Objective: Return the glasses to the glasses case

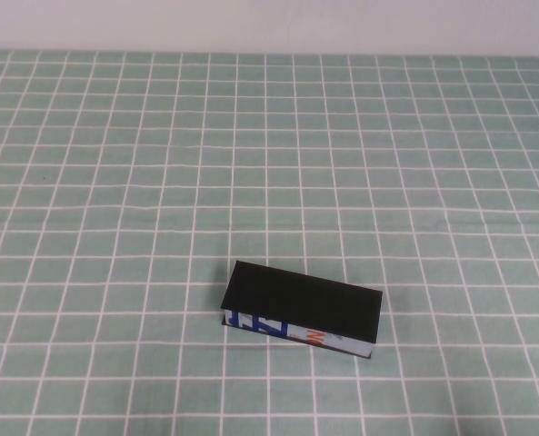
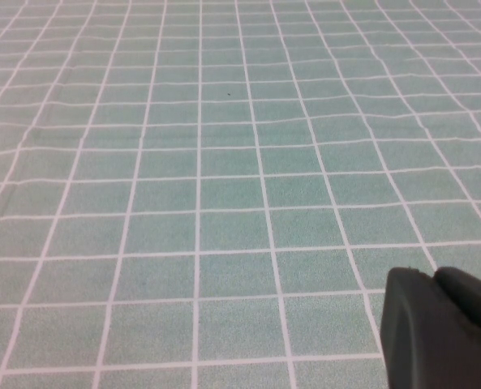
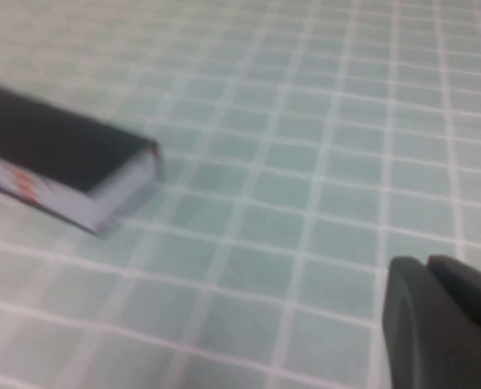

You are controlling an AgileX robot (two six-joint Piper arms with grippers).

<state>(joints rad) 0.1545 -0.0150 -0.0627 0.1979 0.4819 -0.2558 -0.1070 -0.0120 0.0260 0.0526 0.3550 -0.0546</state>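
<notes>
Glasses case [image 1: 303, 309] sat lid-down on tabletop [image 1: 114, 182]; right end effector [image 3: 443, 324] together beside it; left end effector [image 2: 439, 328] together too

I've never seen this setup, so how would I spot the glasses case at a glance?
Look at the green checked tablecloth that covers the whole table. Near its front edge, slightly right of centre, lies the case, closed. It is the only thing on the cloth: a black box with one white side printed in blue and orange.
</notes>
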